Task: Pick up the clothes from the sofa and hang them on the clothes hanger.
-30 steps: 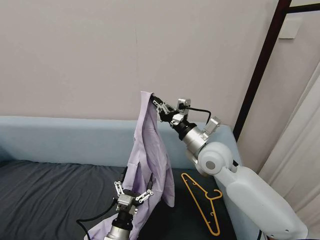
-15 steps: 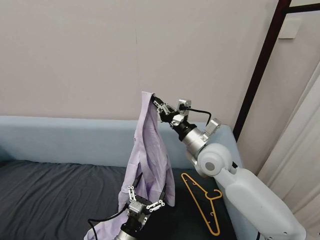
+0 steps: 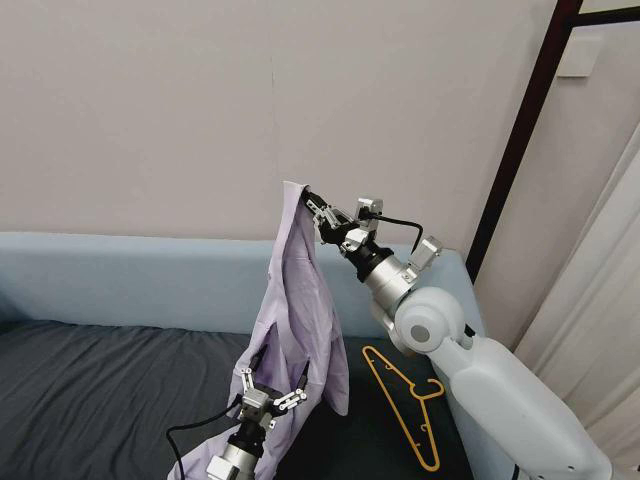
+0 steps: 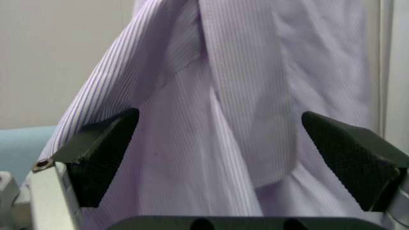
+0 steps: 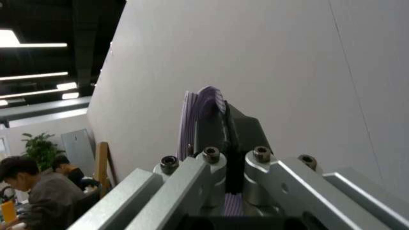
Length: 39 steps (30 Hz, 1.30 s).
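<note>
purple striped shirt (image 3: 300,300) hanging upright over sofa (image 3: 100,275), top fold pinched tight between right gripper (image 3: 311,206) fingers (image 5: 240,129) up near the wall, lower cloth sitting between left gripper (image 3: 270,385) fingers (image 4: 102,143), those spread wide, no grip, orange hanger (image 3: 405,400) flat on the seat just beside

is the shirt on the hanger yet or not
Not on it. The orange hanger lies bare on the sofa, while the purple shirt dangles from the shut right gripper; the open left gripper faces its lower folds.
</note>
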Motion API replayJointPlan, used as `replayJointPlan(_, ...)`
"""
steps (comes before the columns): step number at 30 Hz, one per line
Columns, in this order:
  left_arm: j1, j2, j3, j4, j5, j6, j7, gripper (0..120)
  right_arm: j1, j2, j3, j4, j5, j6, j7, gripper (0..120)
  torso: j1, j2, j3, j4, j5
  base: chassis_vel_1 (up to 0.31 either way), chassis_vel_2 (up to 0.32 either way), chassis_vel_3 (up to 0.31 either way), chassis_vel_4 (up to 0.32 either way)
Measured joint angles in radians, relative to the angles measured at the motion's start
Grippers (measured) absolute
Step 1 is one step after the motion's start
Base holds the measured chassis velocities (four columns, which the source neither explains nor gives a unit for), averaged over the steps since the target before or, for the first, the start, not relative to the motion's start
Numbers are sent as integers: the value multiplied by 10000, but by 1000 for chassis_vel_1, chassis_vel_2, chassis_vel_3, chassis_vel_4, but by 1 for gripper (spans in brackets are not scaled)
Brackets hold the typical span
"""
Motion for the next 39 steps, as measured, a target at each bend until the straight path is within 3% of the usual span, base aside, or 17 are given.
replayJointPlan(11,-457,420,-359,42,-446,15,-53,100,-90,-73,-8,151,0,0,25,0,0,0,0,0,0,0,0,0,0)
replayJointPlan(20,-377,181,-449,-115,-226,91,-271,100,-144,-78,-7,279,-7,0,36,0,0,0,0,-1,0,0,0,0,0)
replayJointPlan(39,-82,737,-1508,-15,-180,-224,-518,100,-140,-38,20,379,-11,-17,52,0,0,0,0,0,0,0,0,0,0)
